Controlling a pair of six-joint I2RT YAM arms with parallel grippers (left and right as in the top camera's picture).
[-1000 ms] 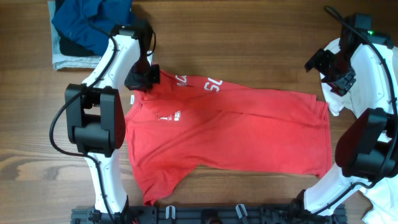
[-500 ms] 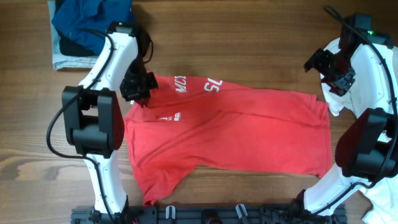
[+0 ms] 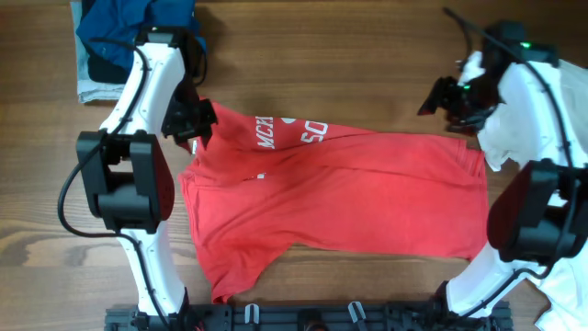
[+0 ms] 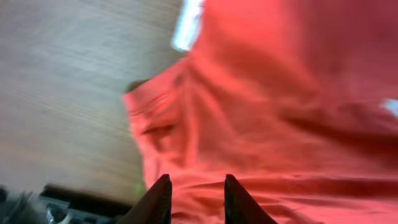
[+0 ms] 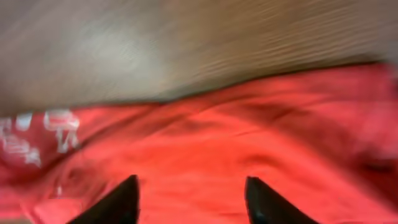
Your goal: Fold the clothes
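The red T-shirt [image 3: 340, 193] lies spread across the middle of the table. Its far edge is folded over and shows white lettering [image 3: 292, 131]. My left gripper [image 3: 188, 121] is at the shirt's far left corner. In the left wrist view its fingers [image 4: 198, 199] stand a small gap apart, with red cloth [image 4: 280, 106] showing between and beyond them. My right gripper [image 3: 439, 97] hovers just past the shirt's far right edge. It is about half open and empty [image 5: 191, 200] over the red cloth [image 5: 205, 143]. A white shirt [image 3: 562, 299] lies at the right edge, partly under the right arm.
A pile of blue clothes [image 3: 115, 28] on a pale folded garment [image 3: 92, 89] sits at the far left corner. The arm bases and a black rail [image 3: 303, 317] line the front edge. Bare wood [image 3: 322, 55] lies beyond the shirt.
My left gripper moved left along the shirt's far edge, and more white lettering now shows on the fold. My right gripper swung left toward the shirt's far right edge.
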